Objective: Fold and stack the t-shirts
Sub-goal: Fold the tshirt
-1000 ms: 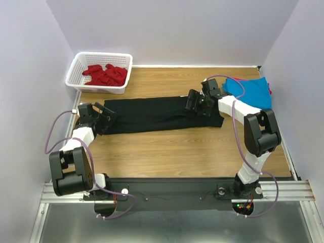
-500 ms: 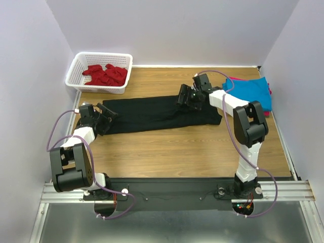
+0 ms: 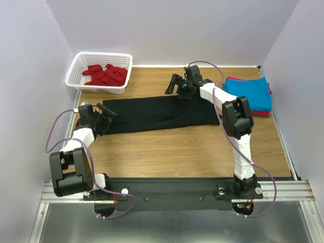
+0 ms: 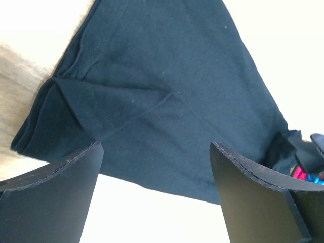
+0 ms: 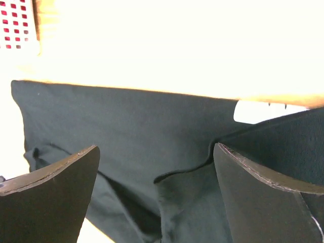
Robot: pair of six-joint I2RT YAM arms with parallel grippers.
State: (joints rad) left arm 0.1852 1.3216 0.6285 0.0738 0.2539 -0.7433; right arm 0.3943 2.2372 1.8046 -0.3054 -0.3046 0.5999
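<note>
1. Basket [image 3: 96,87] sits far left, with red shirts [image 3: 105,74] heaped inside.
2. Left gripper [image 3: 108,117] is at the left end of the black shirt [image 3: 152,112]. On my wrist feed its fingers are spread wide with nothing between them.
3. Black shirt lies as a long band across the table [image 3: 177,152], its left end folded over.
4. Right gripper [image 3: 173,86] is over the black shirt's far edge, fingers wide apart, gripping nothing.
5. Blue shirt [image 3: 248,91] lies folded far right, on top of a red shirt [image 3: 260,113].

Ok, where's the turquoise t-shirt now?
Top view: turquoise t-shirt lies folded at the table's far-right edge, on top of red cloth, right of the black t-shirt.
</note>
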